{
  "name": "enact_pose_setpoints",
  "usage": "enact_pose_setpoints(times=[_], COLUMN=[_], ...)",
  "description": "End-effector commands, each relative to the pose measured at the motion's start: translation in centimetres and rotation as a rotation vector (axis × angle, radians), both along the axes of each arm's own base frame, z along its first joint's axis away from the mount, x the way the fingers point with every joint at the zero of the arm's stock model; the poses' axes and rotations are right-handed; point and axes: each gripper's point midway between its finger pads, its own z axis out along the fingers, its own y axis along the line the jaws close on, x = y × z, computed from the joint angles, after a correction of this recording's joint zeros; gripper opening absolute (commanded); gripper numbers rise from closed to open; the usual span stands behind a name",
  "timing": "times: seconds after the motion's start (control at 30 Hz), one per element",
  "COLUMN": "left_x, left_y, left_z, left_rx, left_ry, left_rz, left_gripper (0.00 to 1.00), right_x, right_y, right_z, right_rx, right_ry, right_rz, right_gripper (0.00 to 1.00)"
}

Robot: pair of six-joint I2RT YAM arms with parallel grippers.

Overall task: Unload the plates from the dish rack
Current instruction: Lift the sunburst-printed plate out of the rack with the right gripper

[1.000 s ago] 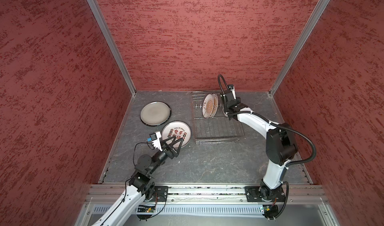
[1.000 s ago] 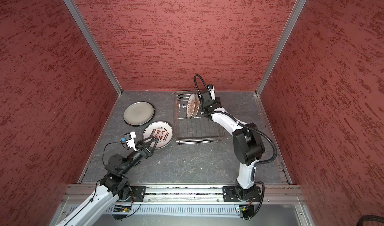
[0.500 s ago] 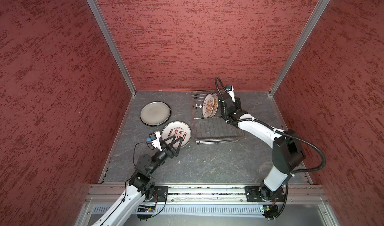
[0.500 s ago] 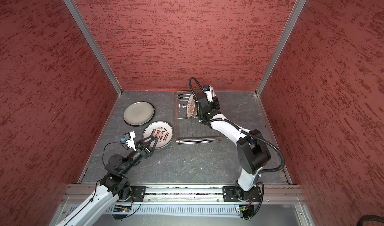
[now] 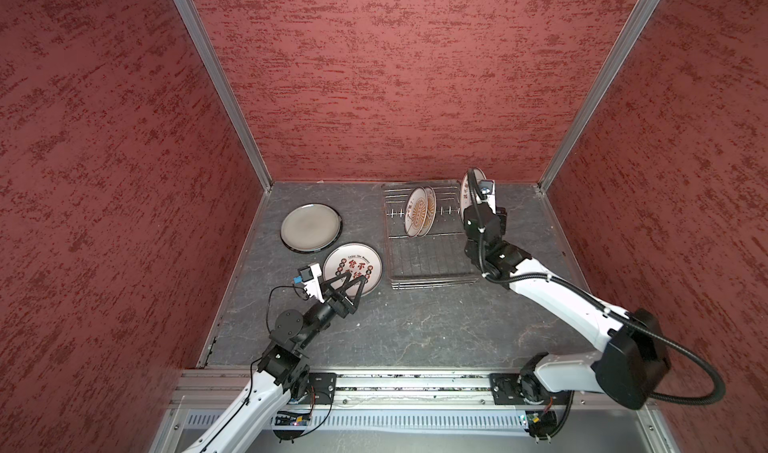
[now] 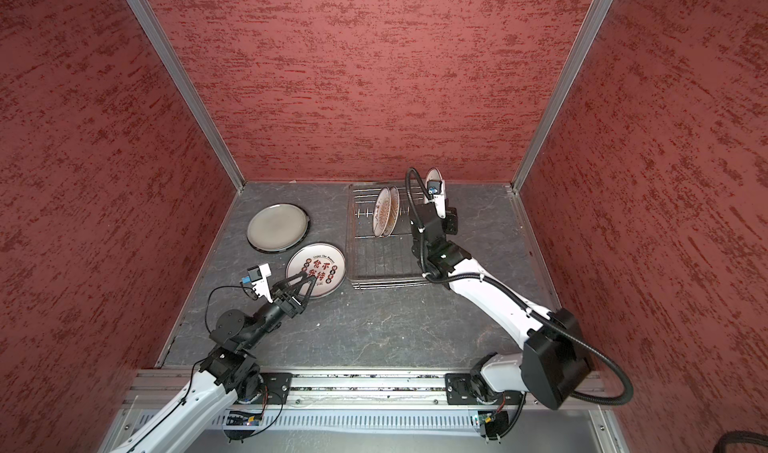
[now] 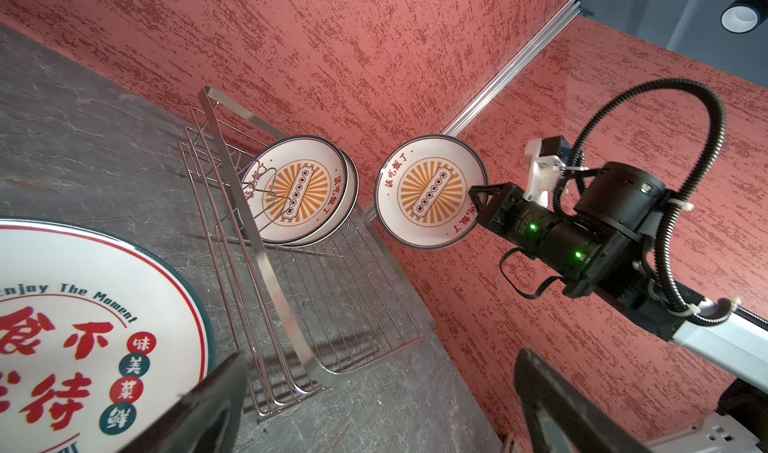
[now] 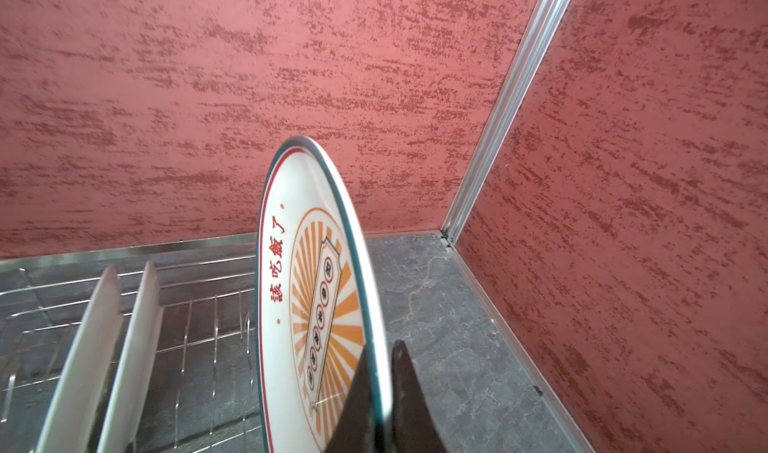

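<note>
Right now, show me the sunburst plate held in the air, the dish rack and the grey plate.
held sunburst plate [image 7: 430,191], left wrist view, centre of its orange sunburst.
dish rack [image 5: 432,259], in a top view, bare wire floor.
grey plate [image 5: 311,227], in a top view, middle of its face.

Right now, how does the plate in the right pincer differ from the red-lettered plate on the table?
The sunburst plate stands on edge in the air, gripped at its rim by the right pincer; the red-lettered plate lies flat on the table. The sunburst plate shows orange rays; the red-lettered plate shows large red characters. Both are round, white, dark-rimmed.
</note>
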Motion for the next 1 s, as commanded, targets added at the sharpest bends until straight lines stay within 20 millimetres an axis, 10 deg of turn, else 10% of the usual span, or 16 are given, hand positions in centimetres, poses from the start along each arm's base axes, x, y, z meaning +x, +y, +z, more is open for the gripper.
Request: enact_pose_setpoints(times=[0.0, 0.97], left_x=[0.0, -1.2], left_y=[0.0, -2.0], left_z=[-1.5, -0.5], left_rx=[0.012, 0.087], left_ry=[0.021, -0.050], left_rz=[0.007, -0.124], left_gripper=[0.99, 0.99], right_x=[-1.4, -12.2], right_y=[1.0, 12.9], right_z=[3.5, 4.3], right_rx=[0.183, 0.643], right_ry=[-0.162, -0.340], right_rz=[0.127, 1.171], right_gripper=[0.00, 0.00])
